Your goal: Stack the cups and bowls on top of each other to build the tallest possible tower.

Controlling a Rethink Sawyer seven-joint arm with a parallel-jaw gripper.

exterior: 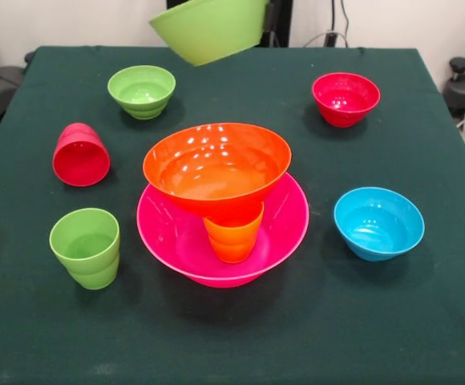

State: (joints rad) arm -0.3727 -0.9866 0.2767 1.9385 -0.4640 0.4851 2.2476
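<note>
The large green bowl [208, 28] hangs tilted above the table's far edge, presumably gripped at its rim by a gripper hidden behind it, whose fingers I cannot tell, ready for the tower [222, 208]: large orange bowl [216, 164] on orange cup [232, 237] inside pink bowl [168, 233]

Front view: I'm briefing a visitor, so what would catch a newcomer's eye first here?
The stack at the table's middle: an orange bowl sits tilted on an orange cup standing in the wide pink bowl. Next, a large green bowl hangs tilted in the air at the top edge, above the table's far side.
</note>
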